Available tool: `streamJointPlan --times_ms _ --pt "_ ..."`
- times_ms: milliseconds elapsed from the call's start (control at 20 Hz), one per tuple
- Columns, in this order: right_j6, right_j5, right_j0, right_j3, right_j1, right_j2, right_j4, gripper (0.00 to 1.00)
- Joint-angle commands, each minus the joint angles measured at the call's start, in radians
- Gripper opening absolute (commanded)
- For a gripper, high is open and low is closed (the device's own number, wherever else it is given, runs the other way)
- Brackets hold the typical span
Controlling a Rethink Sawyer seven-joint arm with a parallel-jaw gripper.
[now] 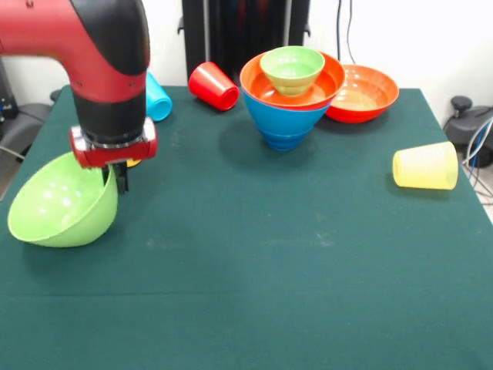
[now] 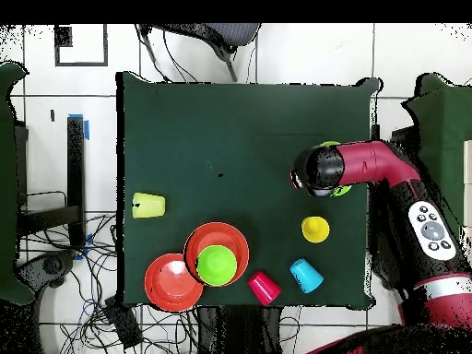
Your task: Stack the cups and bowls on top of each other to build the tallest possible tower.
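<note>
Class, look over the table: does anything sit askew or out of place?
Yes. The big green bowl is tipped on its side at the table's edge, with the hand at its rim. The red cup and pale yellow cup lie on their sides. The blue, orange and small green bowls sit nested upright.

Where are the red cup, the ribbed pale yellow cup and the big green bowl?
red cup [image 1: 213,85], front view, on its side wall.
ribbed pale yellow cup [image 1: 425,166], front view, on its ribbed side.
big green bowl [image 1: 54,204], front view, on its inner wall.
</note>
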Motion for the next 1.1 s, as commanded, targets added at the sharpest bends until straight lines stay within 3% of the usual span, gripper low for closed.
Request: streamJointPlan --times_ms 50,550,1100 --pt "-0.244 0.068 0.018 0.164 -0.194 0.038 0.083 0.0" --pt "-0.185 0.107 0.094 0.167 -0.283 0.058 0.178 0.0" --pt "-0.2 0.138 0.085 0.198 -0.395 0.138 0.365 0.0"
